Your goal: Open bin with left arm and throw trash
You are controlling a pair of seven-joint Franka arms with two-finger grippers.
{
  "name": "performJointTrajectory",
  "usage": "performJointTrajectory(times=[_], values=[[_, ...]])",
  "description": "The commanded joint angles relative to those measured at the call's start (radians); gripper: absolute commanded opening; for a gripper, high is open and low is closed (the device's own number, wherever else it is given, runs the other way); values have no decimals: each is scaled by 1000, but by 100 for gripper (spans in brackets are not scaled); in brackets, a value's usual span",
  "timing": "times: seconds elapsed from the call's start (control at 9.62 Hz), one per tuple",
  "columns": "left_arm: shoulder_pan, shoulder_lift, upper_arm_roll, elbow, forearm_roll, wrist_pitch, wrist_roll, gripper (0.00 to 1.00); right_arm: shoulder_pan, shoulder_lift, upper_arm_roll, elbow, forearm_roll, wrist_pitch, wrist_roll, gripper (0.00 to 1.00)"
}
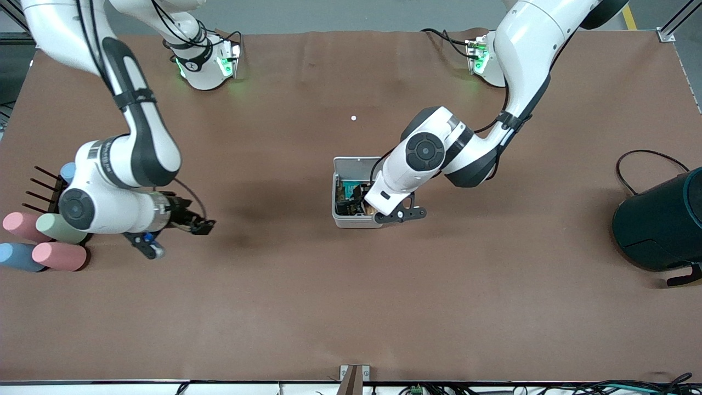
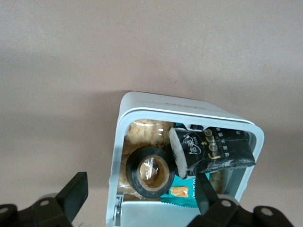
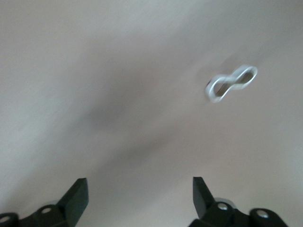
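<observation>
Left tool [image 2: 139,198] over bin [image 2: 124,142] (fingers apart).

The front view looks down from high up, facing both robots, and takes in the whole table [image 1: 351,307]. The bin [image 1: 351,219] sits near the middle of it.

The left wrist view looks straight down into the bin [image 2: 187,111] from very close. The bin fills only part of it, so these two views share the bin.

The right wrist view looks down at a small silver object on the table, well away from the bin, toward the right arm's end.
</observation>
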Motion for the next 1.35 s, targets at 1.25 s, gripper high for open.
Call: performJointTrajectory(times=[1.25], values=[[444,-488,95,230,92,-716,698,100,-162,-7,16,-392,-169,548,-380,99]])
